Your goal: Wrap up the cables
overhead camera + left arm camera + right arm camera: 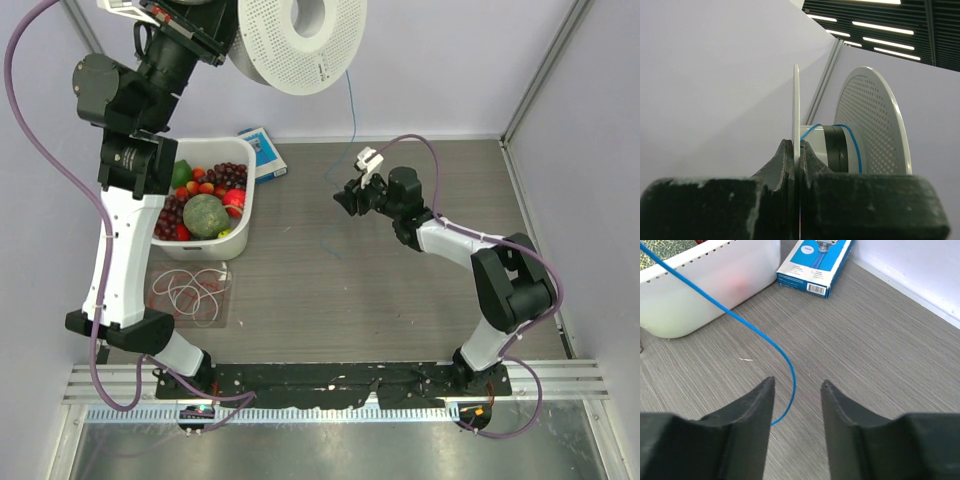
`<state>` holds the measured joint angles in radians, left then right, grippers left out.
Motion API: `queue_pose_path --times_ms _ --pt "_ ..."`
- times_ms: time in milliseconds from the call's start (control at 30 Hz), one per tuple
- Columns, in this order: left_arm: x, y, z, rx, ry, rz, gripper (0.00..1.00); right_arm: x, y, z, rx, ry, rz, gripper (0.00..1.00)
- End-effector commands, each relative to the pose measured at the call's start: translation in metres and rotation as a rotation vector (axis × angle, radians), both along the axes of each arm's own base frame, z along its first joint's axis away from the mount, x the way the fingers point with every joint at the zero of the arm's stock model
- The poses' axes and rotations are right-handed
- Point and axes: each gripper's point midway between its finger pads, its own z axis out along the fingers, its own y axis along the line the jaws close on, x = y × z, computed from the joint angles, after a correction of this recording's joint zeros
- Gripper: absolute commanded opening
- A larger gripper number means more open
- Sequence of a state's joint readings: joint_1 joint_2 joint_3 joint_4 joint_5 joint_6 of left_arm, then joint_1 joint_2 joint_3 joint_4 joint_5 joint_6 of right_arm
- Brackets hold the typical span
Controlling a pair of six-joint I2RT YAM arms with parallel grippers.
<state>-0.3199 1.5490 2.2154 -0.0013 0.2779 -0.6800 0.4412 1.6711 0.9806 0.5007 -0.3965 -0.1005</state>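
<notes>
left arm (120, 230) is raised above the far left corner of the counter (400, 300). left jaws are closed flat on the thin edge of one flange of a white spool (285, 50) (872, 125), with no gap visible between fingers and flange in the left wrist view. the spool is held clear of the counter, and its perforated flange faces the top camera. blue cable (352, 110) (856, 150) (792, 380) is partly wound on the spool hub. from there it hangs down as a single thin strand to the right jaws. right arm (470, 250) reaches toward the counter centre and is held low. right jaws are apart with a moderate gap, and the blue cable curves through that gap without being clamped. whether it touches the inner face of a finger cannot be told. red and white cables (195, 290) lie in loose loops on the counter at the near left, just in front of the bin (250, 200) (715, 285) and beside the left arm's lower link. the bin is white and holds fruit (205, 215). a blue box (262, 155) (815, 265) lies flat beside the bin's far right corner, near the back wall. the red and white cables are well apart from both jaws.
</notes>
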Motion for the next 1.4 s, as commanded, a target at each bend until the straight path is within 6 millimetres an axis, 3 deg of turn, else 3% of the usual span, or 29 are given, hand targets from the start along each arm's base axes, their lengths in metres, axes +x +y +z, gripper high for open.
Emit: queue_pose_path --times_ms 0,67,100,233,367,467,633,733,867,1000,1200,1367 --pt "-0.024 0.018 0.030 -0.069 -0.099 0.046 0.00 0.003 0.014 0.024 0.028 -0.068 0.078 0.26" --pt "-0.019 0.020 0.027 -0.060 -0.090 0.072 0.00 -0.005 0.015 0.020 0.006 -0.047 0.111 0.02" --pt "-0.014 0.021 0.024 -0.048 -0.087 0.100 0.00 -0.012 0.015 0.012 -0.007 -0.010 0.132 0.01" --pt "0.016 0.032 0.001 0.009 -0.038 0.245 0.00 -0.048 0.005 0.004 -0.077 0.057 0.205 0.01" --pt "0.060 0.054 -0.035 0.079 0.039 0.463 0.00 -0.093 -0.015 0.007 -0.155 0.064 0.259 0.01" --pt "0.091 0.059 -0.068 0.158 0.106 0.558 0.00 -0.128 -0.029 0.002 -0.198 0.117 0.300 0.01" --pt "0.137 0.051 -0.121 0.296 0.177 0.645 0.00 -0.177 -0.038 0.017 -0.281 0.072 0.399 0.01" --pt "0.154 0.028 -0.153 0.406 0.196 0.658 0.00 -0.196 -0.034 0.025 -0.345 0.013 0.464 0.01" --pt "0.158 -0.011 -0.187 0.506 0.220 0.637 0.00 -0.200 -0.029 0.047 -0.395 -0.065 0.499 0.01" --pt "0.152 -0.046 -0.227 0.609 0.246 0.595 0.00 -0.196 -0.024 0.085 -0.404 -0.162 0.502 0.01" --pt "0.143 -0.071 -0.282 0.707 0.303 0.538 0.00 -0.186 -0.026 0.144 -0.395 -0.311 0.442 0.01" --pt "0.135 -0.081 -0.321 0.768 0.345 0.482 0.00 -0.173 -0.027 0.177 -0.372 -0.368 0.366 0.01"
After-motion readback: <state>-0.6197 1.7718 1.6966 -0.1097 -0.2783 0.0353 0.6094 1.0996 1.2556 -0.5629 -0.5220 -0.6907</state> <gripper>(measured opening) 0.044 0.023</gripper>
